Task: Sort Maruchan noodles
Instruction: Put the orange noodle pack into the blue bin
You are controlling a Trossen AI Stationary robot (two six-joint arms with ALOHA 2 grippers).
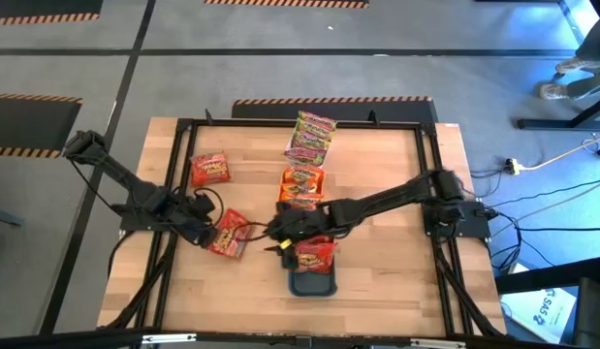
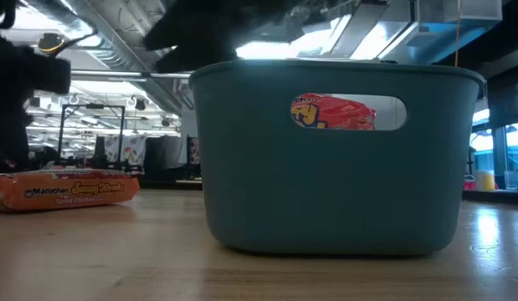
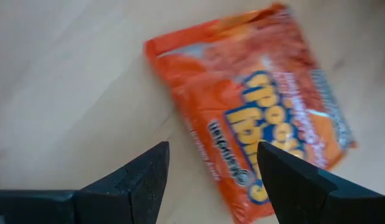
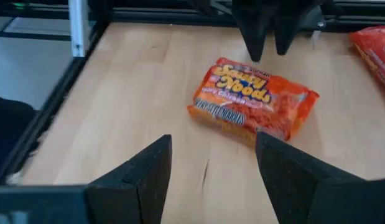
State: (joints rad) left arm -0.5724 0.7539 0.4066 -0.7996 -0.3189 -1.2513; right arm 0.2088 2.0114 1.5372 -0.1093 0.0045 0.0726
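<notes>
Where the teal bin (image 2: 338, 159) fills our low view, we glimpse only a red packet (image 2: 338, 113) through its handle slot. Beside it, the right gripper (image 1: 280, 233) hangs open and empty. Farther left, the left gripper (image 1: 205, 233) stands open over an orange Maruchan packet (image 3: 260, 124), not gripping it. Beyond lie more packets (image 1: 309, 136), partly hidden by the arm.

Two dark jointed arms; black cables; matte black wedge-shaped fingers (image 3: 136, 180).

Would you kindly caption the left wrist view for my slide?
Open left claw poised above an orange Maruchan packet lying flat on the wooden table.
</notes>
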